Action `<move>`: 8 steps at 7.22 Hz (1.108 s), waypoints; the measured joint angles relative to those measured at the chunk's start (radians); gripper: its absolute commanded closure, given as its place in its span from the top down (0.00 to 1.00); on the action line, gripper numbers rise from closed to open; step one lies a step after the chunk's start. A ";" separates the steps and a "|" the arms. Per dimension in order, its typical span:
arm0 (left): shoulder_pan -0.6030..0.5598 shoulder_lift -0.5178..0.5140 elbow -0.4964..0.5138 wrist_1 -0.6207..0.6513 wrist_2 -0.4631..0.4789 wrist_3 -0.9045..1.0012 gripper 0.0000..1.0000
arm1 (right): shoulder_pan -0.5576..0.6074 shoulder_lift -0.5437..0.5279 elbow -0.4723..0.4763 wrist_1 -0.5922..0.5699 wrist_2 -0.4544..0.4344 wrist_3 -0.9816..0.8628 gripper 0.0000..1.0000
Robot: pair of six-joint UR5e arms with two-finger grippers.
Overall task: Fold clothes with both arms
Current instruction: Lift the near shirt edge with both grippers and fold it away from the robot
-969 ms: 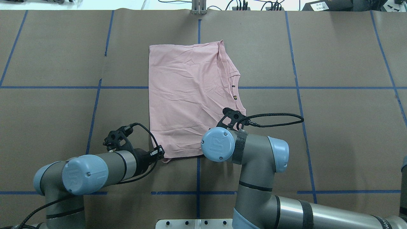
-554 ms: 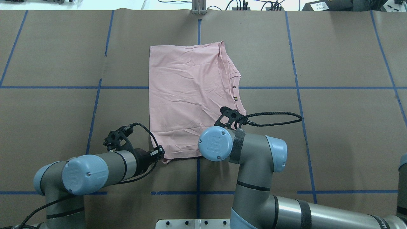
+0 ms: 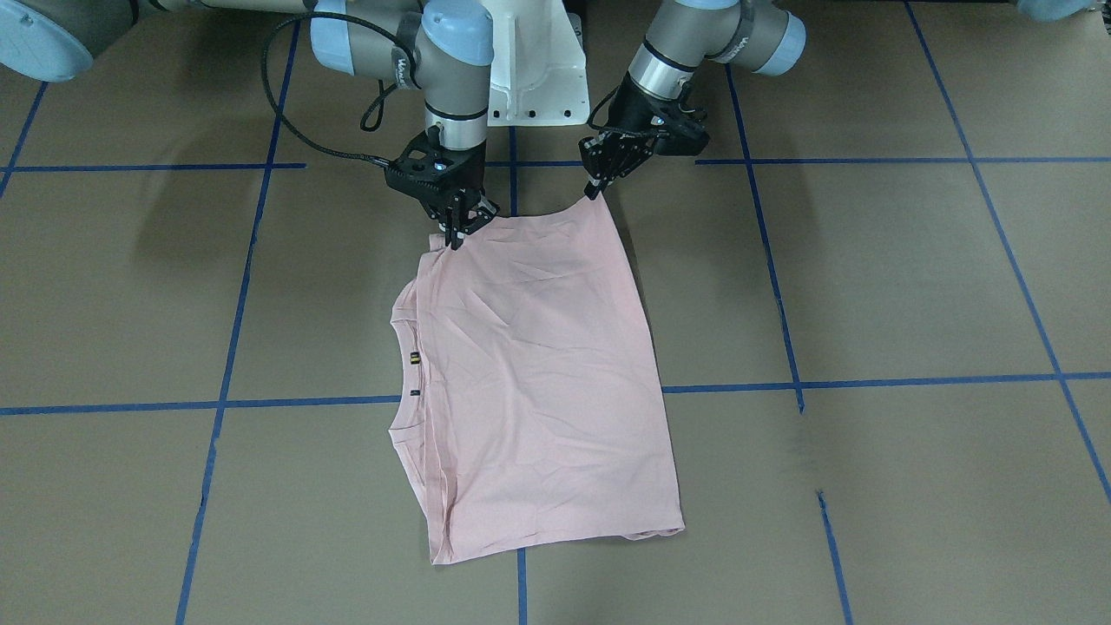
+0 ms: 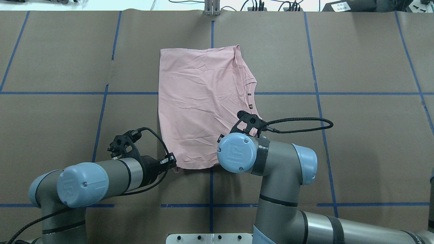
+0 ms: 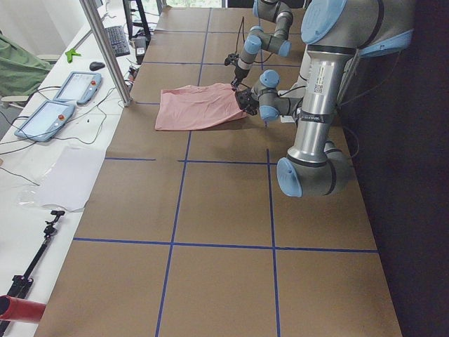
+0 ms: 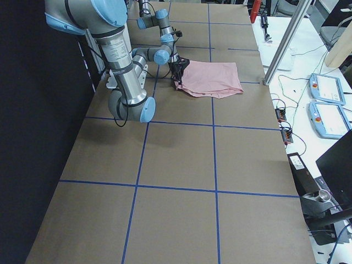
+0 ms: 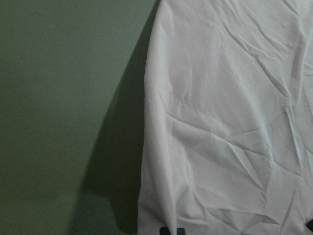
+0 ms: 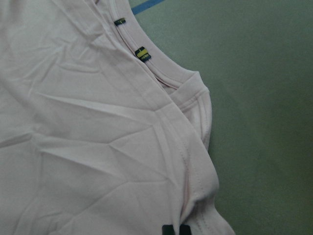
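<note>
While angled downward, left gripper (image 3: 595, 192), right gripper (image 3: 454, 238) pinch T-shirt (image 3: 538, 373) corners.

Overhead camera behind the robot (image 4: 281, 189) looking forward and down on the counter (image 4: 51, 67), front camera opposite facing back, steeply down, side cameras distant at each counter end, wrist cameras close over the pink T-shirt (image 8: 98, 122), shared by all views

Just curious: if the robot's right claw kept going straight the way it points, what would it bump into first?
The right gripper points down onto the pink shirt edge it pinches, so the shirt first, and probably the brown table just beneath.
</note>
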 measured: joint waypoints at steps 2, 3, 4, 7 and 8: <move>-0.002 -0.005 -0.187 0.188 -0.060 0.010 0.00 | -0.015 -0.011 0.210 -0.191 0.003 0.004 0.00; -0.002 -0.013 -0.295 0.305 -0.093 0.011 0.00 | -0.030 -0.007 0.322 -0.300 0.006 0.006 0.00; -0.003 -0.030 -0.382 0.416 -0.127 0.019 0.00 | -0.040 -0.001 0.396 -0.374 0.008 0.005 0.00; -0.066 -0.089 -0.329 0.505 -0.151 0.131 0.00 | -0.022 0.006 0.321 -0.325 0.001 -0.032 0.00; -0.114 -0.134 -0.240 0.497 -0.152 0.186 0.00 | 0.008 0.007 0.247 -0.243 0.000 -0.057 0.00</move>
